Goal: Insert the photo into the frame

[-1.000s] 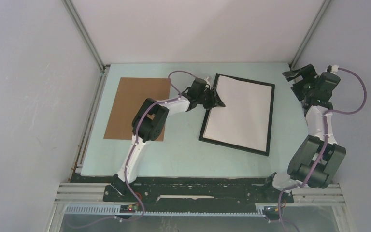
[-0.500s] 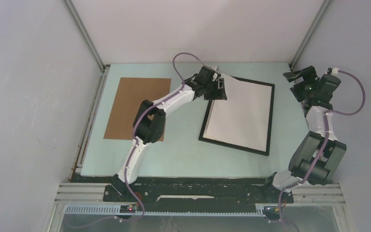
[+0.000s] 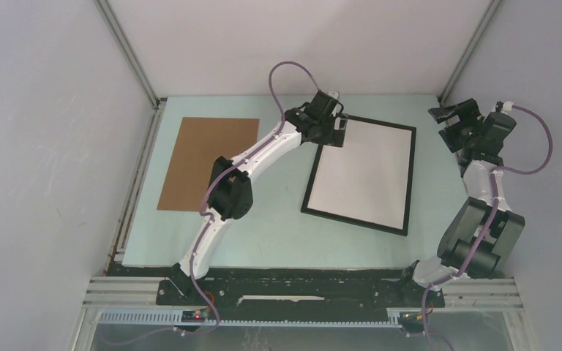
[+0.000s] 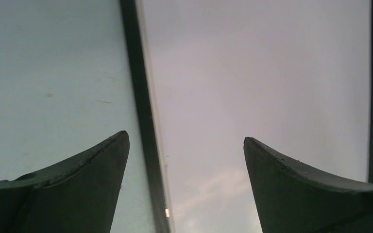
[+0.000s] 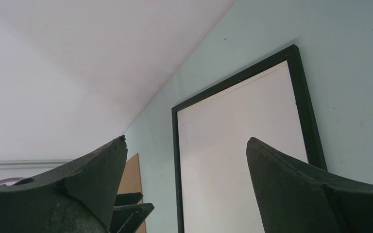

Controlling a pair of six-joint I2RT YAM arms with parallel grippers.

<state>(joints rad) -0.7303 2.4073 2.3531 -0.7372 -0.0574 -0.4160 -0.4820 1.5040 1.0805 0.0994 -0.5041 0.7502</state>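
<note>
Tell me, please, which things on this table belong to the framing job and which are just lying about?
Belongs to the job:
- thin-edged black rectangular picture frame
- flat white sheet lying inside it, perhaps the photo face down, no print visible
- open left hand, over the frame's edge

Lying about:
- plain brown cardboard board, apart from the frame
- open right hand, empty

The left hand (image 3: 336, 131) covers the far left corner of the frame (image 3: 409, 175). The left arm's elbow (image 3: 228, 191) hides part of the brown board's (image 3: 190, 164) right edge. What the white sheet (image 3: 366, 172) lying in the frame is cannot be told.
</note>
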